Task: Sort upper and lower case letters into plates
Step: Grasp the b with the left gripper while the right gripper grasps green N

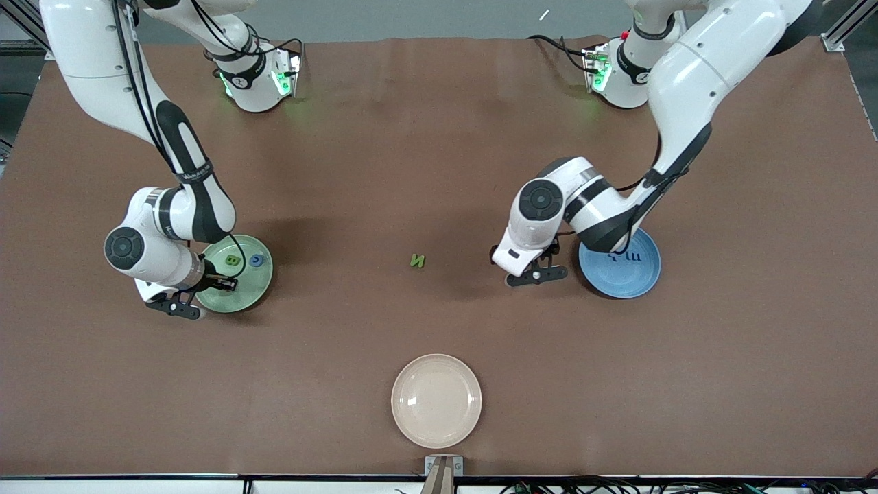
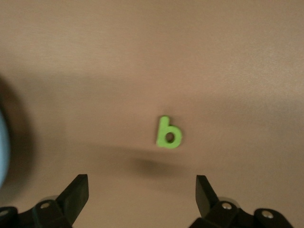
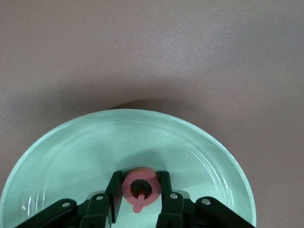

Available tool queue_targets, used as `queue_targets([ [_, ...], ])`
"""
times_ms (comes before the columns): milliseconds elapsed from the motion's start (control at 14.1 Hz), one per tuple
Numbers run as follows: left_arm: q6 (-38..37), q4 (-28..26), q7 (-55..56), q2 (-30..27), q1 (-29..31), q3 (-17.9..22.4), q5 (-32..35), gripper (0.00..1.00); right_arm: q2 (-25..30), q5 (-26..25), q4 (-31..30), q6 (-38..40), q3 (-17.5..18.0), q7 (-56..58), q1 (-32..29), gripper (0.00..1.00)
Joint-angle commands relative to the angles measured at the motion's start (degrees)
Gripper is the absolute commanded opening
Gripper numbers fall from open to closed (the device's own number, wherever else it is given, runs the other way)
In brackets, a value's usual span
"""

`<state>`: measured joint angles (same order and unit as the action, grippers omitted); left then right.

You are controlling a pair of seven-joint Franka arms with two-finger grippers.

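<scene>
**Two arms work a letter sort on a brown table**

A brown mat covers the table, with grey floor showing past the edge where the arm bases stand. Three plates lie on it: a mint green plate toward the right arm's end, a blue plate toward the left arm's end, and a cream plate by the edge nearest the front camera. The right gripper is over the mint plate, fingers closed on a salmon Q that only the right wrist view shows. The front view shows a green B and a blue letter in that plate, and dark letters in the blue one. The left gripper, beside the blue plate, is spread wide and empty above a green lowercase letter. A green N lies mid-table
</scene>
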<state>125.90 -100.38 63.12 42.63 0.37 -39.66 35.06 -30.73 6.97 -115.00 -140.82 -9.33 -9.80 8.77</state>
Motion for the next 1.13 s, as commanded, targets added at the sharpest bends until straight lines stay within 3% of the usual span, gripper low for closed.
queue_targets([
  [0, -0.6, 4.0, -0.1, 3.1, -1.2, 0.8, -0.8, 0.99, 1.5, -0.7, -0.9, 1.3, 1.2, 0.4, -2.1, 1.00],
  [212, 0.3, 5.9, -0.1, 5.9, -1.2, 0.9, -0.1, 0.99, 4.7, 0.1, 3.6, 12.5, 1.2, -1.6, -1.5, 1.00],
  [354, 0.5, 6.9, -0.1, 6.8, -1.2, 1.0, -0.1, 0.95, 5.7, 0.5, 6.9, 18.0, 2.5, -9.8, 0.6, 1.00],
  [708, 2.5, 7.5, 0.1, 7.5, -2.6, 2.9, -0.2, 0.73, 5.5, 2.6, 9.3, 13.7, 4.0, -35.8, 15.2, 1.00],
  [920, 3.8, 7.5, 0.4, 7.5, -3.2, 3.5, -0.5, 0.57, 0.3, 3.5, 12.9, 9.0, 3.9, -48.0, 23.1, 1.00],
  [1062, 4.1, 7.5, 0.9, 7.5, -3.2, 3.5, -0.4, 0.47, -2.5, 2.4, 14.7, 7.8, 3.9, -49.4, 26.6, 1.00],
])
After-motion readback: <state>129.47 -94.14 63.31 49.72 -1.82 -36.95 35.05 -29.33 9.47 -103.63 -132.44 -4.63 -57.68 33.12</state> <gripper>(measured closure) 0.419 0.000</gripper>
